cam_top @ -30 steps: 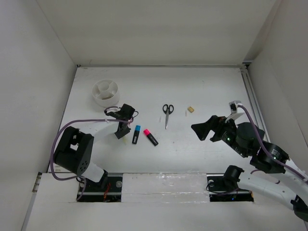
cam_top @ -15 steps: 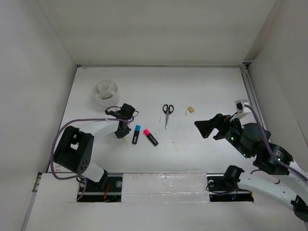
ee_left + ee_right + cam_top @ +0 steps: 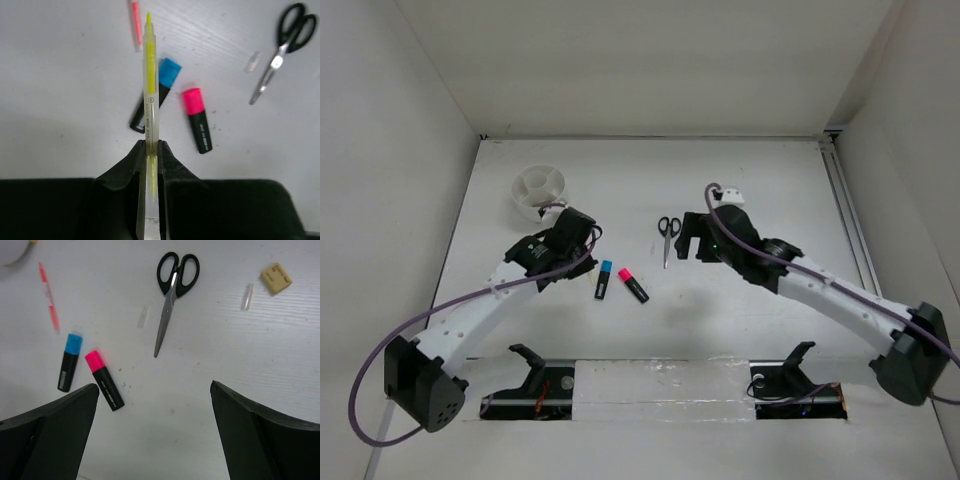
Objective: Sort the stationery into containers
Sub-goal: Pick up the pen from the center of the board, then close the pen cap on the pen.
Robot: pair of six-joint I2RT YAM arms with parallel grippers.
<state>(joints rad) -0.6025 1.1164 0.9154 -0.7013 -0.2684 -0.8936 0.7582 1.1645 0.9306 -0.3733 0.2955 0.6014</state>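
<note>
**Yellow pen clamped in your left gripper, right gripper spread wide**

Your left gripper (image 3: 150, 150) is closed on the thin yellow pen (image 3: 149, 90). The pen points straight up the left wrist view and crosses in front of the blue-capped highlighter (image 3: 152, 95). The pink-capped highlighter (image 3: 197, 120) lies just right of that. Your right gripper (image 3: 152, 390) holds nothing, its fingers far apart. In its view the scissors (image 3: 171, 290) lie upper centre, the pink pen (image 3: 49, 297) upper left and the tan block (image 3: 276, 278) upper right. In the top view, the white bowl (image 3: 525, 207) sits upper left.

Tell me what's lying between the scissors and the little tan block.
A small clear tube-like piece lies between the scissors and the tan block, nearer the block, seen in the right wrist view.
</note>
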